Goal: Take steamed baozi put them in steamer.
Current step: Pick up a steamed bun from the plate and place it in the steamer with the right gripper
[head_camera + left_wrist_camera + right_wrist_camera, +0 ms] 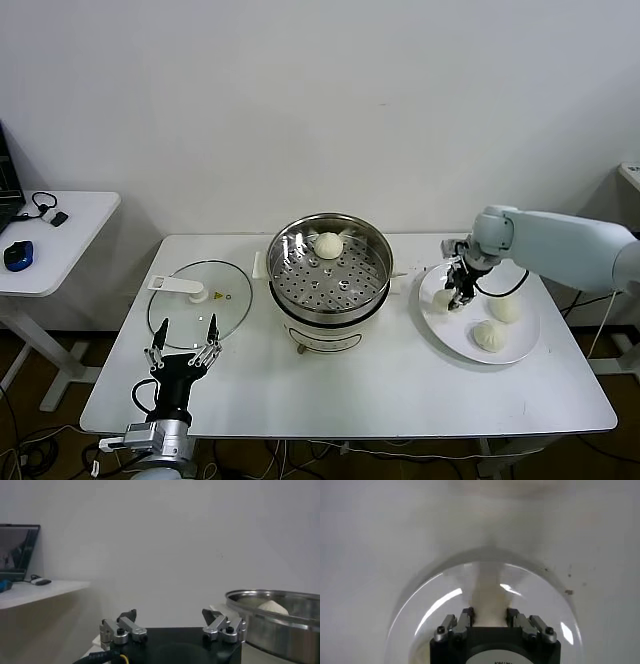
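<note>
Looking down from the head camera, I see my right gripper [452, 297] lowered over the left edge of the white plate [455, 338], which sits on the right side of the white desk [380, 390]. Its fingers [466, 616] are clenched on a baozi [443, 299] at that edge; in the right wrist view the cream dough [489, 605] fills the gap between the two pads, with the plate's shiny rim [425, 615] curving around it. Two more baozi lie on the same plate, one [506, 308] toward the far right and one [490, 335] nearer the front, both apart from the gripper. A fourth baozi [328, 243] already sits inside the steamer [290, 290], against the far wall of the perforated steel basket at the middle of the desk; the left wrist view catches its pale top [272, 607] just above the steel rim [270, 625]. A flat glass lid [190, 315] with a white handle lies on the desk to the left of the steamer. My left gripper [184, 345] waits at the near left edge of the desk, just in front of the lid, pointing level ahead with its fingers [125, 625] released and holding nothing. A small side table [60, 240] stands farther left with a blue mouse [18, 255] on it.
</note>
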{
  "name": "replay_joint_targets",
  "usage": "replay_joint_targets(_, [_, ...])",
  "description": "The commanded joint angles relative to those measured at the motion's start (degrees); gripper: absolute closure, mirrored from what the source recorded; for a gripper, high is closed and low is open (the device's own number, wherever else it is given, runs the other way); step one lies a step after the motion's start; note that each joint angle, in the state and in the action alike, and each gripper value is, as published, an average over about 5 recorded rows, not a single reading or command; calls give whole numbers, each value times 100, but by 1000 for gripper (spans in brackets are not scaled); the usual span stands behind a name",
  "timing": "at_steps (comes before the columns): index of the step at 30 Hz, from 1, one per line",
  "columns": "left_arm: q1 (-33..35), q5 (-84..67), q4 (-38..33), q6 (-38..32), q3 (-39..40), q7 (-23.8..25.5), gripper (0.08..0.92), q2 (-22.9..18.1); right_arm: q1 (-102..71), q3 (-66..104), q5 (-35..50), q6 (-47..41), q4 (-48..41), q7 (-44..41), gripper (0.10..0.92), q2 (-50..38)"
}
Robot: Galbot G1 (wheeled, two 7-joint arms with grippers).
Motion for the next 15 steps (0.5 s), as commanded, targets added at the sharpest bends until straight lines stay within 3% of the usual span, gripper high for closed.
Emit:
replay_joint_targets(1, [0,-1,-28,7,18,5,177,7,1821,-900,775,-38,969,-193,547,119])
replay_joint_targets(9, [12,-9,-73,1,119,7,177,42,2884,-1016,1774,-345,1795,-126,526,583])
replay_joint_targets(15, [22,-32,-141,6,155,10,177,81,2758,-628,2226,-641,1685,130,517,1280])
